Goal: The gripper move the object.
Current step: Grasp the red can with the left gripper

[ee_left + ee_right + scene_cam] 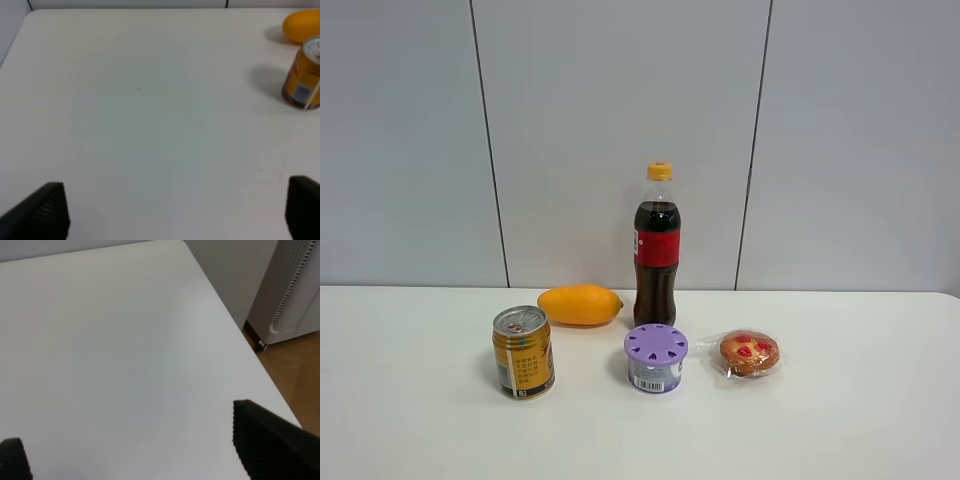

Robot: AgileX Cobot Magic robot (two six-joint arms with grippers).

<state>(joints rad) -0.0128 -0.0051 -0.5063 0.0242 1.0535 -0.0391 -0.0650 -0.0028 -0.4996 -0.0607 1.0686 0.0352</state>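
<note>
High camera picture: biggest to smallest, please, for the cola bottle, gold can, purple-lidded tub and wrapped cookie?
1. cola bottle
2. gold can
3. purple-lidded tub
4. wrapped cookie, nearly the tub's size, so those two are unsure.

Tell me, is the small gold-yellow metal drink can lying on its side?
No, the gold-yellow can stands upright on the white table, with its silver pull-tab top facing up.

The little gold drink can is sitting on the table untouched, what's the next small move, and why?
Probably ease the black two-fingered left gripper toward the small gold-yellow metal drink can, jaws open. The can stands upright, well apart from the gripper, with only bare white table between them.
</note>
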